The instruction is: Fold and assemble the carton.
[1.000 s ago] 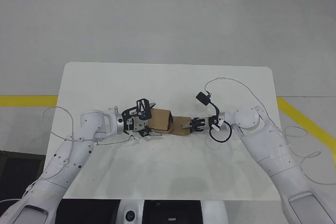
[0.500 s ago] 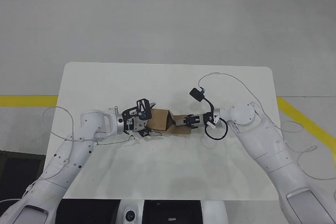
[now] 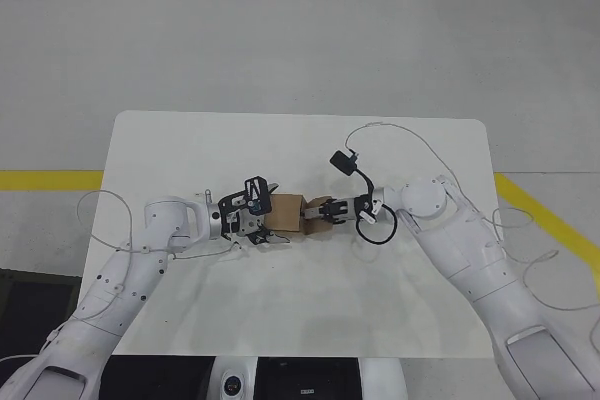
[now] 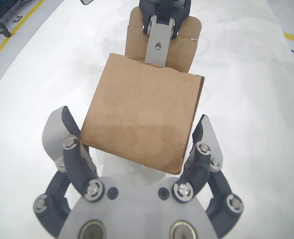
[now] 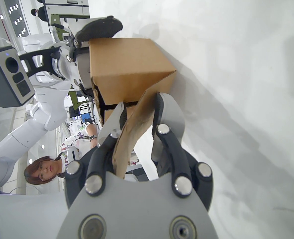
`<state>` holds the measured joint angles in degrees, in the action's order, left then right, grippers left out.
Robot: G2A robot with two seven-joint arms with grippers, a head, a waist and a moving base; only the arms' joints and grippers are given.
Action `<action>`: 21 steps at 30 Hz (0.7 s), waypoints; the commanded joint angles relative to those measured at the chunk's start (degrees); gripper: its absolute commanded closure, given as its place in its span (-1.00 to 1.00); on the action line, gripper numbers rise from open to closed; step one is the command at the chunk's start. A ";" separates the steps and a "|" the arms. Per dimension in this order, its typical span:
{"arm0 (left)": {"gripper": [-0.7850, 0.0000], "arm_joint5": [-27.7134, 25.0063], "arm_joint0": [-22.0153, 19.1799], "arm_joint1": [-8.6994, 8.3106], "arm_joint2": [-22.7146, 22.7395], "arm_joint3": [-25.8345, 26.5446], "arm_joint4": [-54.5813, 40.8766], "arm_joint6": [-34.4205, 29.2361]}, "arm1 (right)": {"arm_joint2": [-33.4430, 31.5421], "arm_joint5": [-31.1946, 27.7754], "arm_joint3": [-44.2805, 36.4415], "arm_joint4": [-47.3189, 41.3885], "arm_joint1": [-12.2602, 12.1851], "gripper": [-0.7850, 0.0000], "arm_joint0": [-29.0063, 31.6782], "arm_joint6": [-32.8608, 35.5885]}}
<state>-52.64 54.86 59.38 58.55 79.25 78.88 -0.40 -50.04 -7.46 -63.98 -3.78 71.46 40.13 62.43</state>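
A brown carton (image 3: 287,213) lies at the middle of the white table (image 3: 300,310). My left gripper (image 3: 261,213) is open at the carton's near end, and in the left wrist view the carton (image 4: 142,115) sits between its spread fingers. My right gripper (image 3: 317,213) is at the opposite end, part open around the carton's end flap (image 5: 134,130), which stands tilted up against the open end of the box (image 5: 127,63). From the left wrist, the right gripper (image 4: 159,50) sits over the flap (image 4: 184,48).
A black cable loop (image 3: 377,228) hangs at the right wrist and a thin white cable (image 3: 420,150) arcs over the table's far right. Bare table surface lies all around the carton. Yellow floor lines (image 3: 40,180) run past both table sides.
The right gripper has moved left toward the carton body with the flap in it, turning the flap up toward the open end. The left arm has kept still.
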 commanded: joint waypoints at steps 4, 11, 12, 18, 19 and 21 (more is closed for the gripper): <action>-1.00 0.04 0.03 0.01 -0.02 -0.15 0.08 -0.12 | -0.82 1.04 -0.72 -0.19 -0.21 0.51 0.28 -0.16; -1.00 -0.08 -0.01 0.02 -0.05 -0.18 0.20 -0.06 | -2.92 1.41 -3.61 -1.19 -0.85 0.33 2.15 -0.94; -1.00 -0.09 -0.01 0.02 -0.05 -0.22 0.26 -0.09 | -3.24 1.32 -3.96 -1.35 -0.95 0.24 2.45 -1.08; -1.00 -0.08 0.00 0.02 -0.03 -0.22 0.26 -0.20 | -4.99 0.17 -6.07 -3.25 -1.37 0.18 4.30 -1.85; -1.00 -0.09 0.00 0.02 -0.02 -0.23 0.26 -0.20 | -5.17 0.03 -6.34 -3.47 -1.42 0.16 4.55 -1.96; -1.00 -0.09 0.02 0.02 -0.02 -0.22 0.27 -0.19 | -5.45 -0.08 -6.78 -3.68 -1.50 0.13 4.94 -2.20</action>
<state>-52.72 54.86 59.40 58.53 79.03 79.14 -0.60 -55.35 -7.48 -70.55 -7.33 69.99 44.90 60.35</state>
